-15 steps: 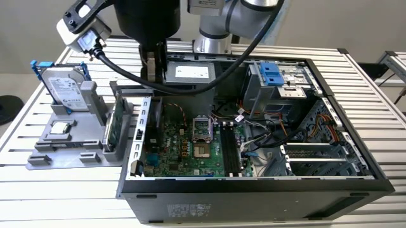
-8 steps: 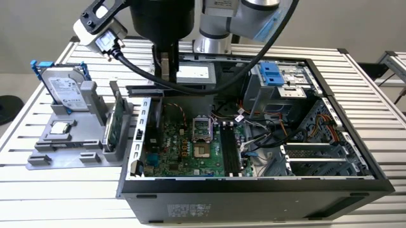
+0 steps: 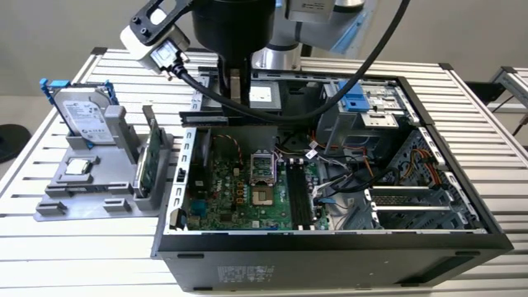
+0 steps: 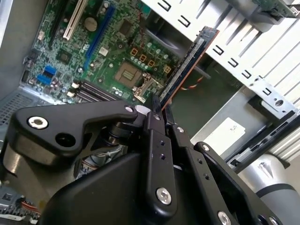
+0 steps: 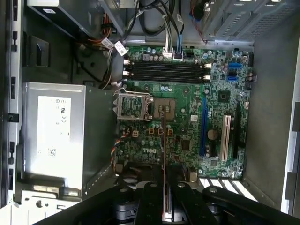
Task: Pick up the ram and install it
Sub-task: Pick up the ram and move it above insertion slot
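One ram [image 4: 185, 65] edgewise above motherboard [image 5: 185, 101]

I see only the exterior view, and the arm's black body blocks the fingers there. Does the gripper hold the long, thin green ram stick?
Observer: Yes. In the second wrist view the gripper is shut on the middle of the long, thin green ram stick.
Operator: How does it sit?
Observer: It runs level through the grip, parallel to the green motherboard.
Operator: Is it over the slots?
Observer: No. In the first wrist view its edge-on tip shows beside the square silver processor socket, apart from the long black memory slots.
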Available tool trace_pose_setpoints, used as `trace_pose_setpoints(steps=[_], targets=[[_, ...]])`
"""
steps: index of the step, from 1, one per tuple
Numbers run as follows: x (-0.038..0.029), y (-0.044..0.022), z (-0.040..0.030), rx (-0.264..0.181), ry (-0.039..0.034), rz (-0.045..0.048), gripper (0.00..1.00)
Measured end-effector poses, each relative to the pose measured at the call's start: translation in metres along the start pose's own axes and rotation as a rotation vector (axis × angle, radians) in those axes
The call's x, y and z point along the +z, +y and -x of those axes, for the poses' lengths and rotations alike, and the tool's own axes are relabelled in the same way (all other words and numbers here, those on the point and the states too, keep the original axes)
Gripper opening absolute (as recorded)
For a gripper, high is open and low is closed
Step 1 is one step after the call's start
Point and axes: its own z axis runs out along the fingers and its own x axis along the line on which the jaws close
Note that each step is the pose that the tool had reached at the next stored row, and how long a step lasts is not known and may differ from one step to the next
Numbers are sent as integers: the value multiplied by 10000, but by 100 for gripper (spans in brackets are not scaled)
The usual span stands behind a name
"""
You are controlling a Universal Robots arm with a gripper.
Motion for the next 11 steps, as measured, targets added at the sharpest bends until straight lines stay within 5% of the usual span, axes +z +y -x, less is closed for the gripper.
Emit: trace_pose_setpoints(steps=[11], targets=[[2, 253, 12, 1, 0, -5, 0]])
